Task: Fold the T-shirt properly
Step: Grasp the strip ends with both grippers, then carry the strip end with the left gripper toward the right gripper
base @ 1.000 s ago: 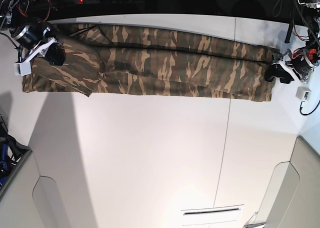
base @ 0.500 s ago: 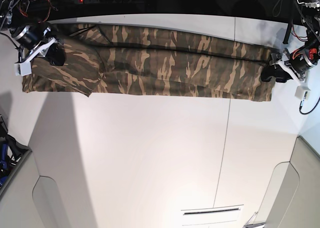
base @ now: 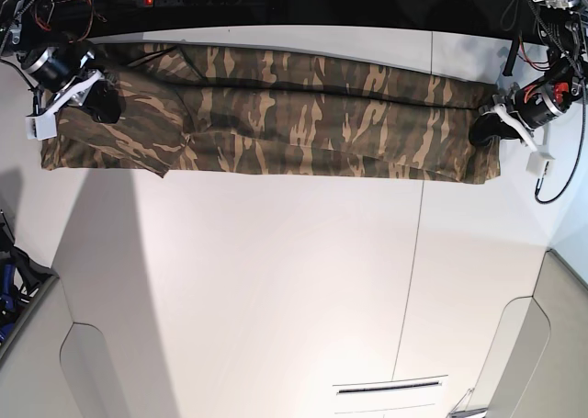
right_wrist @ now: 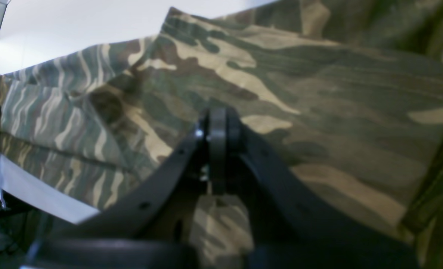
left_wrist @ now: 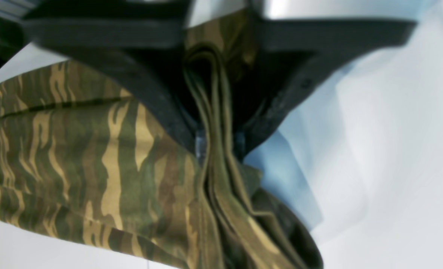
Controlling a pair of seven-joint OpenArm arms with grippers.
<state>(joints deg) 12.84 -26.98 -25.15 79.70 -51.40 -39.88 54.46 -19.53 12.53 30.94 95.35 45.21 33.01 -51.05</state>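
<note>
Pinching a thick bunch of stacked fabric edges, the left gripper (left_wrist: 216, 144) shows in its wrist view with both dark jaws drawn in narrow against the cloth, the folded layers of the T-shirt (left_wrist: 94, 164) squeezed between them and spilling out below onto the white table (left_wrist: 393, 168). Seen from its own wrist camera, the right gripper (right_wrist: 217, 127) has its jaws pressed fully together, their tips meeting over the camouflage cloth, with a strip of fabric visible between the finger bases; whether cloth is actually caught at the tips cannot be told. Farther out, the base view shows the T-shirt (base: 276, 115) folded into a long narrow band lying across the far part of the table (base: 276, 289), close to its dark back edge. The left gripper (base: 485, 129) sits at the band's end on that view's right, the right gripper (base: 99, 101) on the end at that view's left.
</note>
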